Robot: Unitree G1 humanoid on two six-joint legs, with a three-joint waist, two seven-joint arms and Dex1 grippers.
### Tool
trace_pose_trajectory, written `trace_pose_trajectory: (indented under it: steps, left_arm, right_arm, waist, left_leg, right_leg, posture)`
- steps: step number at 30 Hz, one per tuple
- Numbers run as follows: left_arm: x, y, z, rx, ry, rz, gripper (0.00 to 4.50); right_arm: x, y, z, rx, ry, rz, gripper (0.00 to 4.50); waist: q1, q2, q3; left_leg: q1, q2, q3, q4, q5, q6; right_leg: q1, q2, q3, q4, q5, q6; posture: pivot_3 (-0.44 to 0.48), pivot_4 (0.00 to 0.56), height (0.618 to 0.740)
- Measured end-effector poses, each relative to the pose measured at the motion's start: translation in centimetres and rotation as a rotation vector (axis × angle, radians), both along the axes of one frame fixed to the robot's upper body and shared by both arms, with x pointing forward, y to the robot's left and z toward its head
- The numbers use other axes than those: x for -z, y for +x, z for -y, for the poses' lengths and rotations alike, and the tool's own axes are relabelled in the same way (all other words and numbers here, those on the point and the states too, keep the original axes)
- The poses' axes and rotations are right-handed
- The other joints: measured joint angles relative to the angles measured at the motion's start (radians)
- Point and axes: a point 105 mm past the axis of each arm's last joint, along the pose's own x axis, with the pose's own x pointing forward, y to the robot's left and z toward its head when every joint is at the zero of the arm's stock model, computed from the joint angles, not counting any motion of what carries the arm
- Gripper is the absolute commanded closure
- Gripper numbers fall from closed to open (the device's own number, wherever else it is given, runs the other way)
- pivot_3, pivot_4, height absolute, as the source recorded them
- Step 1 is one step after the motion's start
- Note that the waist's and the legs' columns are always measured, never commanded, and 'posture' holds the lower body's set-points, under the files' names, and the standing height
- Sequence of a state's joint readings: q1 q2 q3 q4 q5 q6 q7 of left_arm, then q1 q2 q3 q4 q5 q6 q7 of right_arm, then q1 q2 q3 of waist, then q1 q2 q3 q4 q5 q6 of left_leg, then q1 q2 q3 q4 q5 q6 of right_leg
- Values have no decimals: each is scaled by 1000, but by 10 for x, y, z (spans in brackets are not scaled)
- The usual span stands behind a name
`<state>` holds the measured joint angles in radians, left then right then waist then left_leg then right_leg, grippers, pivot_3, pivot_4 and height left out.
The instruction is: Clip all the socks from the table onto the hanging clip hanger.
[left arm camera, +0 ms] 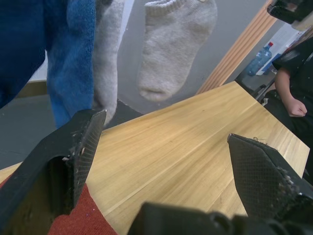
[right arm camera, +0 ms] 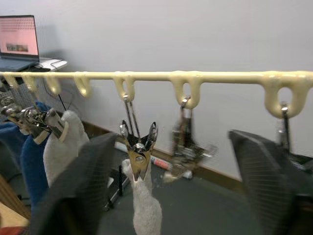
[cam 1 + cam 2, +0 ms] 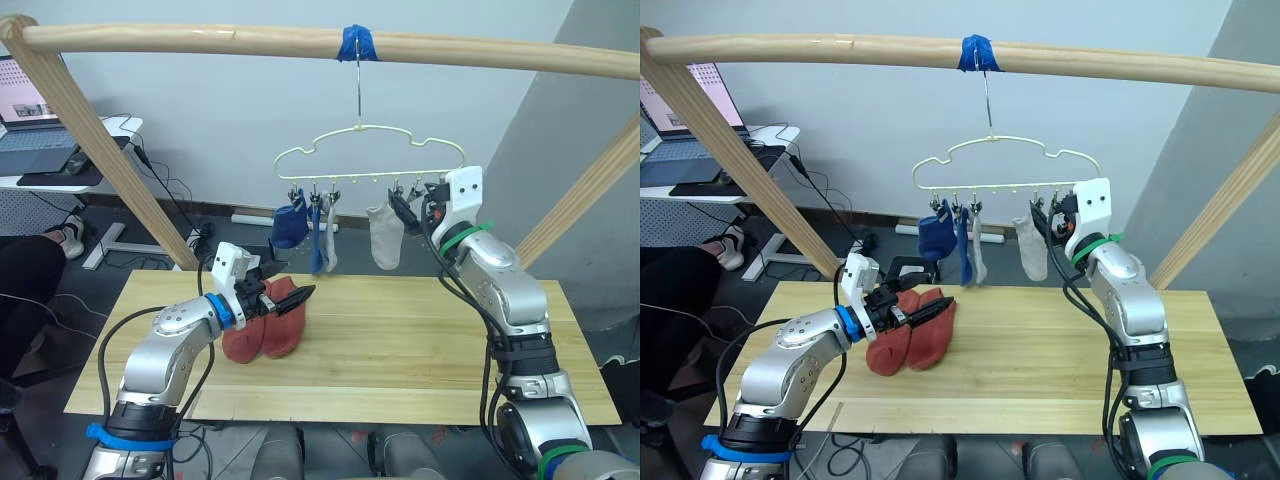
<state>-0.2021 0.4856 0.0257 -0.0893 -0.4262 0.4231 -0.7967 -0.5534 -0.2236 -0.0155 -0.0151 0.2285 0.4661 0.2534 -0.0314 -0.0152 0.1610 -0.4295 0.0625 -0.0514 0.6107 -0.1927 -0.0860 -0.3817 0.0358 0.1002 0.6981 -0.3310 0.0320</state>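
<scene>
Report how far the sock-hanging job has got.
Done: four socks hang clipped on the clip hanger, two blue socks and two grey socks. In hand: the open left gripper sits over the two rust-red socks on the table; the open right gripper is up at the free clips. Left: both red socks.

From my right wrist camera I see the hanger (image 2: 161,76) bar running across, loops hanging beneath it. A metal clip (image 2: 139,147) grips a grey sock (image 2: 144,208) by its top. Beside it an empty clip (image 2: 185,152) looks blurred. Another grey sock (image 2: 61,147) and a blue sock (image 2: 27,169) hang further along. My right gripper (image 2: 171,191) fingers stand wide apart. A laptop (image 2: 18,41) glows behind.
</scene>
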Motion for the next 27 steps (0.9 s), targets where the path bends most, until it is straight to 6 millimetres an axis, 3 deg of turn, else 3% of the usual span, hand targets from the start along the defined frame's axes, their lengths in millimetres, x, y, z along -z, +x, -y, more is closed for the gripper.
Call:
trace_pose_trajectory:
  steps: [11, 14, 17, 27]
  left_arm:
    - [-1, 0, 0, 3, 3, 6, 0]
    - [-4, -1, 1, 9, 5, 16, 0]
    - [-4, -2, 2, 10, 4, 18, 0]
    - [-4, -2, 2, 10, 3, 18, 0]
  right_arm:
    - [1, -19, -6, 95, -23, 62, 269]
    - [4, -24, -6, 109, -23, 60, 791]
    - [8, -29, -7, 126, -15, 51, 1856]
    - [15, -29, -6, 203, -11, 28, 1856]
  waist:
    - [1, 0, 0]
    - [1, 0, 0]
    - [0, 0, 0]
    - [0, 0, 0]
  left_leg:
    - [0, 0, 0, 0, 0, 0]
    - [0, 0, 0, 0, 0, 0]
    - [0, 0, 0, 0, 0, 0]
    - [0, 0, 0, 0, 0, 0]
  right_leg:
    - [0, 0, 0, 0, 0, 0]
    - [0, 0, 0, 0, 0, 0]
    - [0, 0, 0, 0, 0, 0]
    - [0, 0, 0, 0, 0, 0]
  posture:
    - [37, 137, 740]
    - [35, 139, 740]
    - [33, 137, 740]
    - [39, 138, 740]
